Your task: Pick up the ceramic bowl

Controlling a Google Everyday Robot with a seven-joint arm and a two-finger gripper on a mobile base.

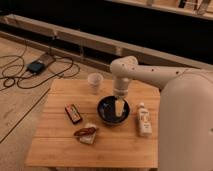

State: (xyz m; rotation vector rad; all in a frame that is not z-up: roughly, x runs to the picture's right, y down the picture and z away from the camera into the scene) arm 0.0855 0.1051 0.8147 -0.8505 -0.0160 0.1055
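The ceramic bowl (107,113) is round, shallow and dark navy-black. It sits near the middle of the wooden table (100,145). My gripper (119,107) hangs from the white arm and points straight down over the bowl, at its right side. Its pale tip is above the rim. The bowl rests on the table.
A small pale cup (94,82) stands behind the bowl to the left. A white bottle (144,120) lies to the bowl's right. A dark snack bar (73,113) and a wrapped snack (86,133) lie at the front left. Cables (30,70) run across the floor at left.
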